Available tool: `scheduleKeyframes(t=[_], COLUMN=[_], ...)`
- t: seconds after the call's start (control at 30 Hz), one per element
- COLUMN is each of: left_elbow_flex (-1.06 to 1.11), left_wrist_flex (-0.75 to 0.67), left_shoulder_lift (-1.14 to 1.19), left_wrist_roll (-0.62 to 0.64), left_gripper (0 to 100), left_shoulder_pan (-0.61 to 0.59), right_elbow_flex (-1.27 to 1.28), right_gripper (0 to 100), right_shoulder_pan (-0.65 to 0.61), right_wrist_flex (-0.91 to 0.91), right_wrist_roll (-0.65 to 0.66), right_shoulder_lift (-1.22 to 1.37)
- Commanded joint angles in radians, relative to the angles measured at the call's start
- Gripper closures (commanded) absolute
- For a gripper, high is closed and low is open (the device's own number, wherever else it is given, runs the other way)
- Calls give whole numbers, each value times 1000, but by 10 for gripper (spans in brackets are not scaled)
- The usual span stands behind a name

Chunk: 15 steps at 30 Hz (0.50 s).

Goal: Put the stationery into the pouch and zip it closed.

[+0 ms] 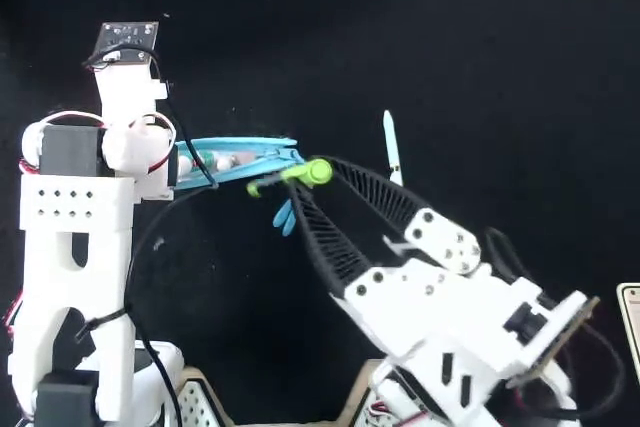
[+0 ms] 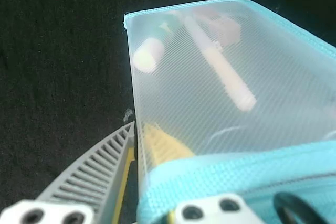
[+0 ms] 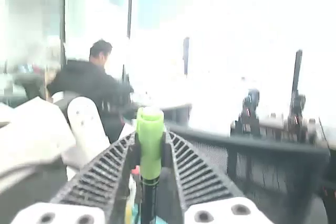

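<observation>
Translucent ribbed pouch [image 2: 220, 103], teal edge; right claw [image 3: 150, 145] pinches cylindrical green marker [image 3: 150, 124].

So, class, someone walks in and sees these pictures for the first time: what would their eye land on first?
Probably the bright green marker, pinched in the right gripper at the end of the teal-edged pouch. The left gripper holds that pouch upright by its other end, with stationery showing through its clear side. A white pen lies alone on the black table just beyond.
</observation>
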Motion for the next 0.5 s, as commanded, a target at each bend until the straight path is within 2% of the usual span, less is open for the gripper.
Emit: scheduleKeyframes(t=[0.0, 0.23, 0.47], left_elbow_flex=[8, 8, 8], left_wrist_flex=[-3, -5, -5], left_shoulder_lift=[5, 5, 5], left_wrist_roll=[2, 2, 2], left_gripper=[970, 970, 970], left_shoulder_pan=[12, 12, 12], right_elbow_flex=[119, 323, 455], right_gripper=[987, 987, 988], right_shoulder_pan=[-15, -14, -14], right_wrist_flex=[-224, -442, -540], right_wrist_roll=[-5, -5, -5], right_shoulder_lift=[8, 8, 8])
